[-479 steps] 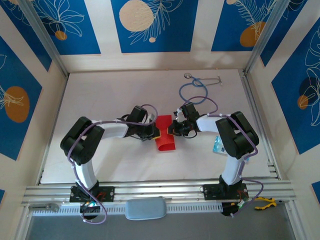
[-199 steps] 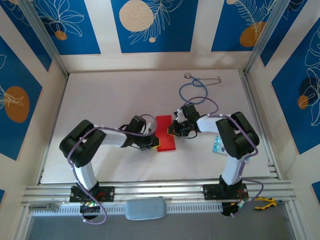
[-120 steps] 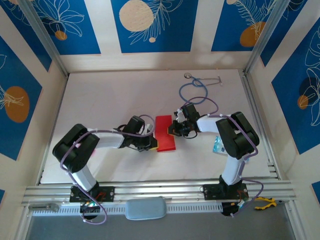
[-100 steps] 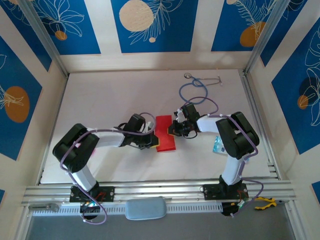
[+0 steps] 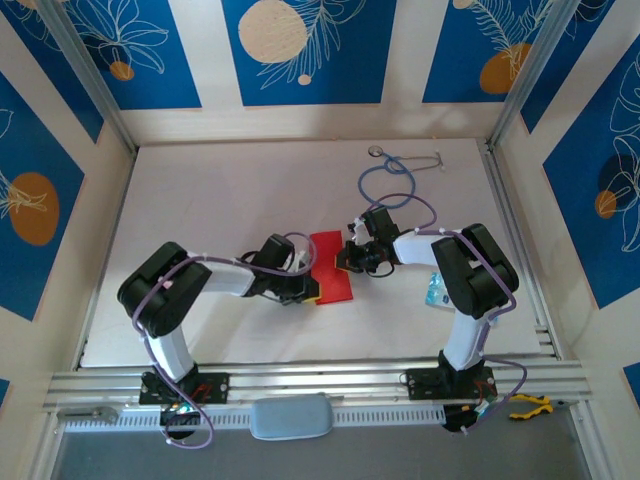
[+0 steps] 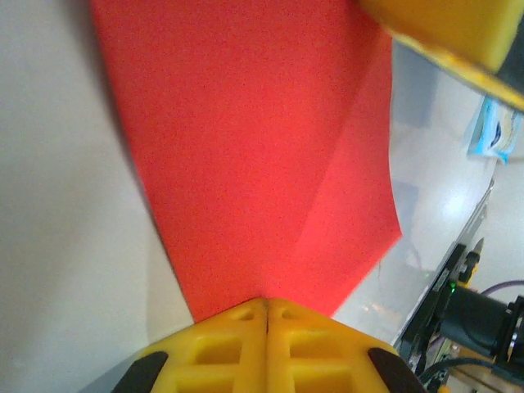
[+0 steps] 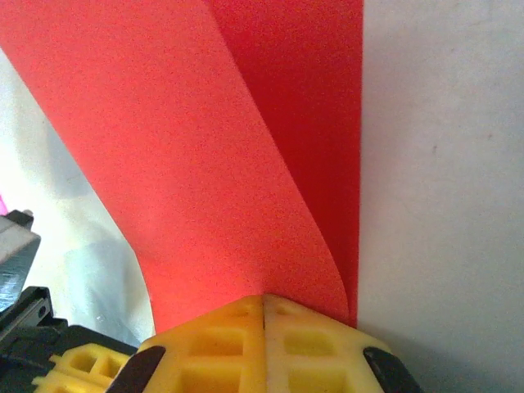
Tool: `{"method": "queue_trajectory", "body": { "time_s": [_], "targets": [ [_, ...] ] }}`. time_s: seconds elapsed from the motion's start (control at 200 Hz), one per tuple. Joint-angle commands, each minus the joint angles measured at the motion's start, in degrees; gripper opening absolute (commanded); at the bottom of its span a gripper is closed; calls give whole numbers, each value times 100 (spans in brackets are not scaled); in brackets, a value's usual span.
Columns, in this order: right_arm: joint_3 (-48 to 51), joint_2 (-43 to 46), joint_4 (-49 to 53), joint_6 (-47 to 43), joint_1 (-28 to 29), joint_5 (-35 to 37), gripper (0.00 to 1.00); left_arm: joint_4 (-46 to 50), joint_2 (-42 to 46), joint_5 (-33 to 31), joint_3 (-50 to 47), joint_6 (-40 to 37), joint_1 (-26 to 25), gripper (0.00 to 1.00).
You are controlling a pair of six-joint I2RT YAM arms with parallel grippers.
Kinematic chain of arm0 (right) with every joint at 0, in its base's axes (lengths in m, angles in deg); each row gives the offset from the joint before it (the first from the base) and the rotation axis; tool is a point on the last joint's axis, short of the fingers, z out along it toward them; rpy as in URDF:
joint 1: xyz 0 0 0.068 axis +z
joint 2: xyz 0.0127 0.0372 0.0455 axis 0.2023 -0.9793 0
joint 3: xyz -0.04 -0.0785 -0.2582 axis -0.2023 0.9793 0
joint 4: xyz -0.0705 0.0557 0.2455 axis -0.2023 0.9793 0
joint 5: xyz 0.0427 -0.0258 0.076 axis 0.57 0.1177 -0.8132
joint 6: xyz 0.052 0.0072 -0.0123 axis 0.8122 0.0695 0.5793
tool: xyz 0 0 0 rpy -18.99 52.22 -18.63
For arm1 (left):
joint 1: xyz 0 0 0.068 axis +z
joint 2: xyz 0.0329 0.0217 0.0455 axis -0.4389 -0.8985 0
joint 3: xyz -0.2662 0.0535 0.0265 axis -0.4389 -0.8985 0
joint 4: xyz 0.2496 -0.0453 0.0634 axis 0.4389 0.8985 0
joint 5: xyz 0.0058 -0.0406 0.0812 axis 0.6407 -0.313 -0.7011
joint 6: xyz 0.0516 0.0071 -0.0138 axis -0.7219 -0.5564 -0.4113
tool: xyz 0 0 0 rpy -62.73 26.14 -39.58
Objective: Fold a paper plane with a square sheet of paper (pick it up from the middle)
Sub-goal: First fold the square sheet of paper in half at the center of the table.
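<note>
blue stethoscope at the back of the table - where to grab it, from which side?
The stethoscope lies flat on the table, so come from straight above and pinch across the blue tube at its loop; a side approach has little to catch. The chest piece looks small and flat, probably a poorer hold.

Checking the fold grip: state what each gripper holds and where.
Both are shut on the square sheet of paper: the left gripper pinches its left edge, the right gripper its right edge.
</note>
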Motion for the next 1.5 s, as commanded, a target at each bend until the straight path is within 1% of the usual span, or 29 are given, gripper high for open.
{"method": "queue_trajectory", "body": {
  "time_s": [0.0, 0.17, 0.29, 0.375, 0.48, 0.62, 0.795, 0.955, 1.061, 1.216, 1.351, 1.496],
  "targets": [
    [210, -164, 818, 25, 14, 557, 0, 841, 188, 75, -311, -370, -157, 3],
    [181, -168, 863, 12, 14, 574, 0, 1543, 360, -157, -85, -763, -296, 3],
    [188, -164, 882, 10, 13, 592, 0, 1860, 430, -315, 155, -930, -416, 3],
    [200, -151, 894, 6, 21, 597, 0, 1884, 538, -363, 225, -883, -422, 3],
    [218, -125, 890, 2, 15, 571, 0, 1856, 900, -453, 310, -878, -409, 3],
    [253, -60, 857, 2, 24, 492, 0, 1885, 1067, -521, 651, -920, -137, 4],
    [306, -10, 853, -118, 23, 355, 0, 2011, 566, -433, 1362, -987, 436, 4],
    [300, -27, 910, -255, 10, 266, 0, 1953, -43, -229, 1920, -1100, 759, 4],
    [263, -52, 920, -283, 5, 236, 0, 1957, -365, -137, 2226, -1165, 788, 4],
    [197, -96, 991, -315, 4, 252, 0, 1846, -755, -47, 2434, -1171, 789, 4],
    [193, -116, 1004, -320, -8, 248, 0, 1713, -990, -40, 2440, -1183, 788, 4],
    [209, -133, 1000, -302, -3, 231, 0, 1762, -1215, -180, 2353, -1299, 805, 4]
  ]
}}
